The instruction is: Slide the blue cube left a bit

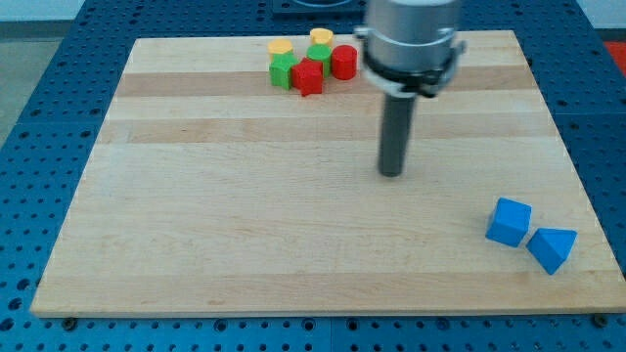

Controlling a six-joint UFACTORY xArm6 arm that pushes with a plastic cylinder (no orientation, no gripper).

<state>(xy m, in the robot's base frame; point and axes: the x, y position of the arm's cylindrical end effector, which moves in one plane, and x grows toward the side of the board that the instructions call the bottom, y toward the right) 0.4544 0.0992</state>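
The blue cube (510, 222) is sitting near the board's lower right corner, at about four o'clock from my tip (391, 173) and well apart from it, its matte faces crisp-edged. A blue wedge-shaped block (552, 247) is touching its four-o'clock side. The pale wooden board (245, 215) is showing lengthwise grain bands. There being no claw, only a plain dark rod, no spread or pinch applies.
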